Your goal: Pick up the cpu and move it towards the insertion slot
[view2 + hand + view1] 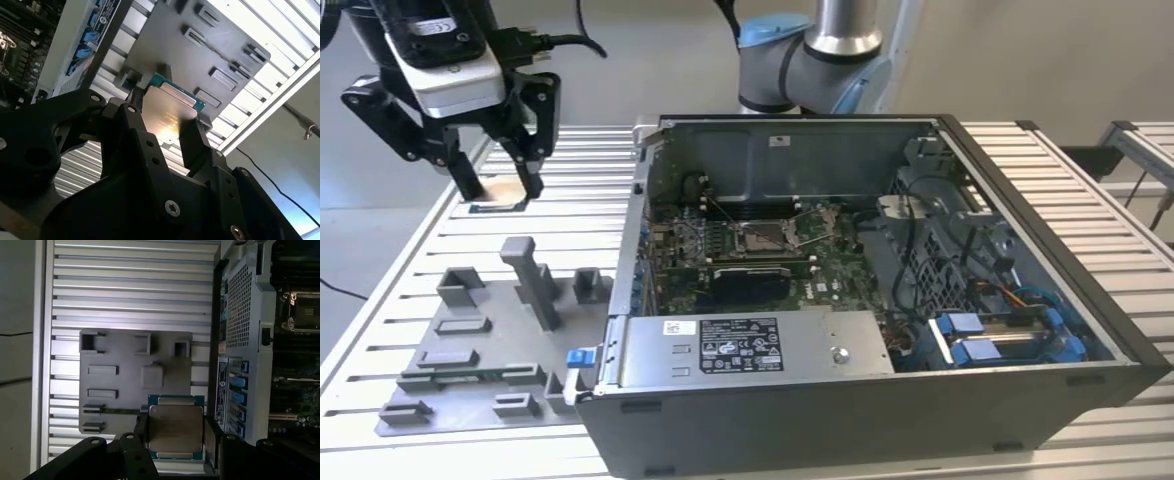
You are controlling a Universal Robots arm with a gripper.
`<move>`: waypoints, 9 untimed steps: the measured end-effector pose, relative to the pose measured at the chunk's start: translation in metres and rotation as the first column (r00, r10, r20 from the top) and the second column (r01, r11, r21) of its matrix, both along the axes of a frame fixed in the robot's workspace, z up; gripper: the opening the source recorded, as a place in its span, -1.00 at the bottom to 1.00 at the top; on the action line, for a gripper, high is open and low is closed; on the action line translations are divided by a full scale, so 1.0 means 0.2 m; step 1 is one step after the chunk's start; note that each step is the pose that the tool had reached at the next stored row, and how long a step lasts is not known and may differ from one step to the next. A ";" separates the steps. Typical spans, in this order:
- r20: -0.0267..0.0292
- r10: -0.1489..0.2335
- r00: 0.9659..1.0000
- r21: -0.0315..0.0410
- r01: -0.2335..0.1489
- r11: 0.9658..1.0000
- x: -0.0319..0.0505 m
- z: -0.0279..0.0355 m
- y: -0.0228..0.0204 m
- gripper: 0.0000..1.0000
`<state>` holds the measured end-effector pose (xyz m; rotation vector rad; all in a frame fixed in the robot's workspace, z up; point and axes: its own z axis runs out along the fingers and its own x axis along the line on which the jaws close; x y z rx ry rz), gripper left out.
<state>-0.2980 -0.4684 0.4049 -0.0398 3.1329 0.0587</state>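
Two cpu [175,434] edges in the pincer [498,193], clear of the case [787,145]

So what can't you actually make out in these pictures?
Exterior view: the fingers of the gripper cover the sides of the cpu.
Exterior view: the slot is too small to show its pins.
First wrist view: the slot is cut off by the picture's edge.
Second wrist view: glare washes out the cpu face, and the fingers hide part of it.
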 end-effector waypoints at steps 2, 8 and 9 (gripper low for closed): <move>0.000 0.000 1.000 0.000 0.000 1.000 0.042 0.000 0.000 -1.00; 0.000 0.000 1.000 0.000 0.000 1.000 0.159 0.000 0.000 -1.00; 0.000 0.000 1.000 0.000 0.000 1.000 0.178 0.000 0.000 -1.00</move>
